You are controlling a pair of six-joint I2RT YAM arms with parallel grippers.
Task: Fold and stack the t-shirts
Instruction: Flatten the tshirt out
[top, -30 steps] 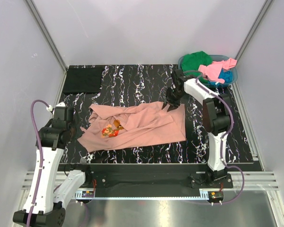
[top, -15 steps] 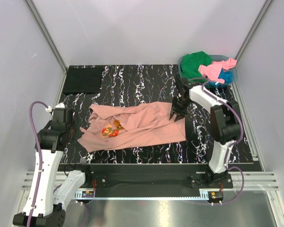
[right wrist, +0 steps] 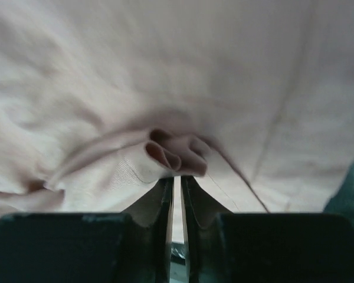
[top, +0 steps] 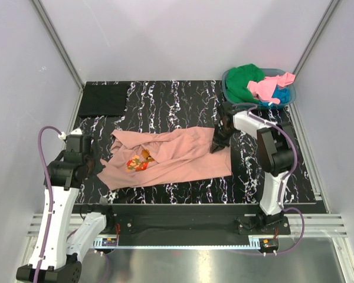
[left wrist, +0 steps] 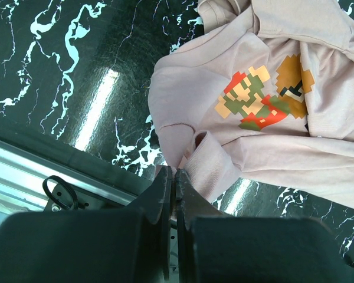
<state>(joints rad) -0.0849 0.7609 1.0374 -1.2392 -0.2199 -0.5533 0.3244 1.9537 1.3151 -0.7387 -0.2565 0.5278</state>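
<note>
The salmon-pink t-shirt [top: 177, 156] lies crumpled across the middle of the table, its small print [top: 137, 161] showing at the left. My left gripper [top: 98, 166] is shut and empty above the shirt's left edge [left wrist: 192, 168]; the print [left wrist: 261, 97] shows in the left wrist view. My right gripper [top: 217, 144] is shut on a bunched fold of the same shirt [right wrist: 177, 154] at its right edge. A black t-shirt [top: 104, 99] lies folded flat at the back left. Green [top: 243, 79], bright pink [top: 265, 88] and blue [top: 281, 95] t-shirts are heaped at the back right.
The teal plastic basket [top: 227, 77] holding the heap stands at the back right corner. The black marbled tabletop [top: 171, 103] is bordered by white walls, and a metal rail [left wrist: 23, 171] runs along the near edge.
My right gripper has moved down and slightly right along the shirt's right side, ending at its right edge. My left gripper has stayed above the left edge.
</note>
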